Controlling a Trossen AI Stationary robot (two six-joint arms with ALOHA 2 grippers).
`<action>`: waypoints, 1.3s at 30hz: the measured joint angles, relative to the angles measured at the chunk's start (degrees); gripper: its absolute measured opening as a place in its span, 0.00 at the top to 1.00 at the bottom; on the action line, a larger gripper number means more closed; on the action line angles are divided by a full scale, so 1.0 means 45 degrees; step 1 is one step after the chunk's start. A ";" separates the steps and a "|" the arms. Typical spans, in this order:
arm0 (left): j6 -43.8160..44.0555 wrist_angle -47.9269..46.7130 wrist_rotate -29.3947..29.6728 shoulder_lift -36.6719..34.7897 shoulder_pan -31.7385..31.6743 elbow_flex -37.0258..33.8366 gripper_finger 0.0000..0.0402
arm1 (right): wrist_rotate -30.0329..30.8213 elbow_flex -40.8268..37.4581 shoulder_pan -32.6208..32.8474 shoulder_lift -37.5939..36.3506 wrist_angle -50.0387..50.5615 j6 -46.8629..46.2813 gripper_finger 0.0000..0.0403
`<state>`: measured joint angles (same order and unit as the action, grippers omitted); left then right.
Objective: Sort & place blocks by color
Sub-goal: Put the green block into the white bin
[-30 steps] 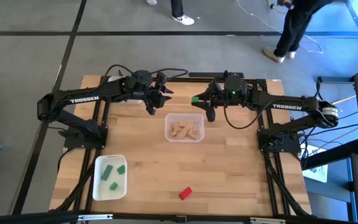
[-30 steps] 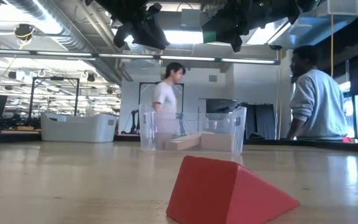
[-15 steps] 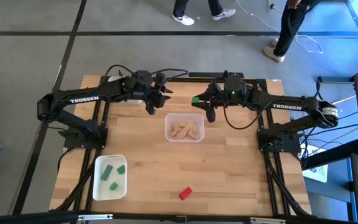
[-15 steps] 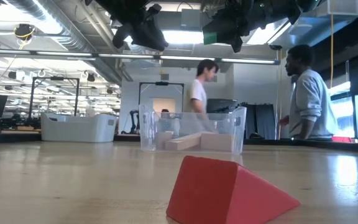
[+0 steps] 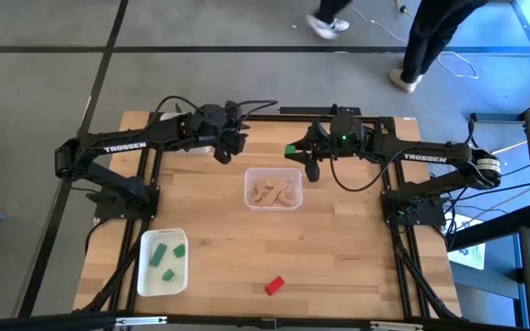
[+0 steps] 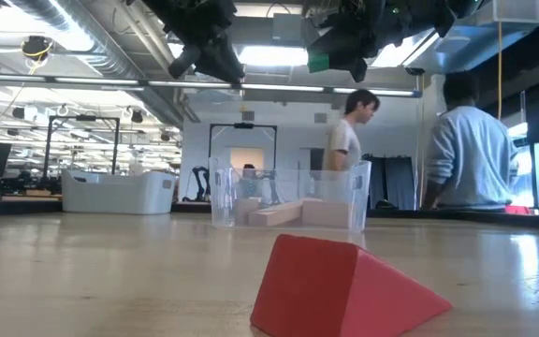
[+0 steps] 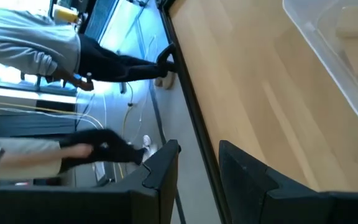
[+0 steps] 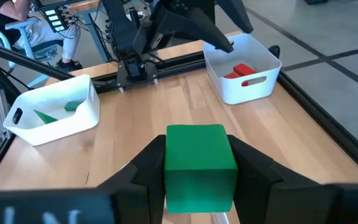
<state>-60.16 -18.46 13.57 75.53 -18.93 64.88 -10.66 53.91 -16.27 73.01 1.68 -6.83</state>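
A green block (image 8: 201, 165) sits between the fingers of my right gripper (image 5: 300, 152), high above the table's far middle. My left gripper (image 7: 197, 168) is open with nothing between its fingers, also high at the far side, left of the clear tray (image 5: 249, 195). That tray holds light-wood blocks (image 5: 274, 190). A red wedge block (image 5: 274, 285) lies flat on the table near the front edge. Green blocks (image 5: 164, 257) lie in a white tray (image 5: 145, 276) at the near left. Red blocks (image 8: 241, 70) lie in another white tray (image 8: 253, 87) under the left arm. My right gripper pinches the green block by two opposite sides (image 8: 173, 168) between its two fingers. The fingers come almost level from the table's right side, tipped slightly down. The block is lifted clear, well above the table, and shows in the low view as a green block (image 6: 318, 61).
People walk and stand on the floor beyond the table's far edge (image 6: 349, 131). The table's middle and near right show bare wood (image 5: 339, 257). The arms' black frames run along both side edges (image 5: 145, 184).
My left gripper has turned at the wrist, its fingers swinging away from the clear tray toward the table's far edge, staying open. My right gripper has kept still with the green block. People behind the table have walked on.
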 joint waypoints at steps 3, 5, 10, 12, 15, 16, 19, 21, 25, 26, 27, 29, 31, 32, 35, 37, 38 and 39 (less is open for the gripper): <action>0.0000 -0.0058 0.0315 0.0000 -0.0001 0.0000 0.73 | 0.0000 0.0000 0.0000 0.0001 -0.0002 0.0005 0.68; -0.0203 -0.0074 0.0442 0.0000 -0.0001 0.0000 0.73 | 0.0000 0.0000 0.0000 0.0001 -0.0002 0.0005 0.68; -0.2076 -0.0121 0.0040 0.0000 0.0089 0.0000 0.72 | 0.0000 0.0000 0.0000 0.0001 -0.0002 0.0038 0.68; -0.2869 -0.0121 -0.0171 0.0000 0.0193 0.0000 0.71 | 0.0003 0.0000 0.0000 0.0001 -0.0007 0.0054 0.68; -0.3550 -0.0121 -0.0247 0.0000 0.0377 0.0000 0.67 | 0.0005 0.0000 0.0000 0.0001 -0.0012 0.0053 0.68; -0.3682 -0.0121 -0.0239 0.0000 0.0422 0.0000 0.65 | 0.0000 0.0000 0.0000 0.0001 -0.0012 0.0038 0.68; -0.3769 -0.0121 -0.0234 0.0000 0.0475 0.0000 0.58 | 0.0005 0.0000 0.0000 0.0001 -0.0013 -0.0015 0.68; -0.3766 -0.0116 -0.0216 0.0000 0.0470 0.0000 0.52 | 0.0005 0.0000 0.0000 0.0001 -0.0017 -0.0027 0.68; -0.3698 -0.0067 0.0114 0.0000 0.0465 0.0000 0.46 | 0.0005 0.0000 0.0000 0.0001 -0.0022 -0.0029 0.68; -0.3698 -0.0067 0.0233 0.0000 0.0465 0.0000 0.45 | 0.0005 0.0000 0.0000 0.0001 -0.0022 -0.0029 0.68; -0.3696 -0.0067 0.0284 0.0000 0.0462 0.0000 0.45 | 0.0005 0.0000 0.0000 0.0001 -0.0022 -0.0029 0.68; -0.3667 -0.0067 0.0291 0.0000 0.0460 0.0000 0.45 | 0.0005 0.0000 0.0000 0.0001 -0.0027 -0.0036 0.68; -0.3662 -0.0067 0.0168 0.0000 0.0460 0.0000 0.45 | 0.0005 0.0000 0.0000 0.0001 -0.0032 -0.0035 0.68; -0.3662 -0.0067 0.0124 0.0000 0.0465 0.0000 0.45 | 0.0005 0.0000 0.0000 0.0001 -0.0040 -0.0039 0.68; -0.3657 -0.0067 0.0108 0.0000 0.0470 0.0000 0.45 | 0.0005 0.0000 0.0000 0.0001 -0.0065 -0.0039 0.68; -0.3657 -0.0067 0.0109 0.0000 0.0460 0.0000 0.45 | 0.0005 0.0000 0.0000 0.0001 -0.0158 -0.0039 0.68; -0.3657 -0.0067 0.0109 0.0000 0.0460 0.0000 0.45 | 0.0005 0.0000 0.0000 0.0001 -0.0187 -0.0041 0.68; -0.3657 -0.0067 0.0109 0.0000 0.0460 0.0000 0.45 | 0.0005 0.0000 0.0000 0.0001 -0.0187 -0.0059 0.68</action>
<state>-76.62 -18.76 14.06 75.53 -16.86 64.88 -10.63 53.91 -16.27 73.01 0.84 -7.10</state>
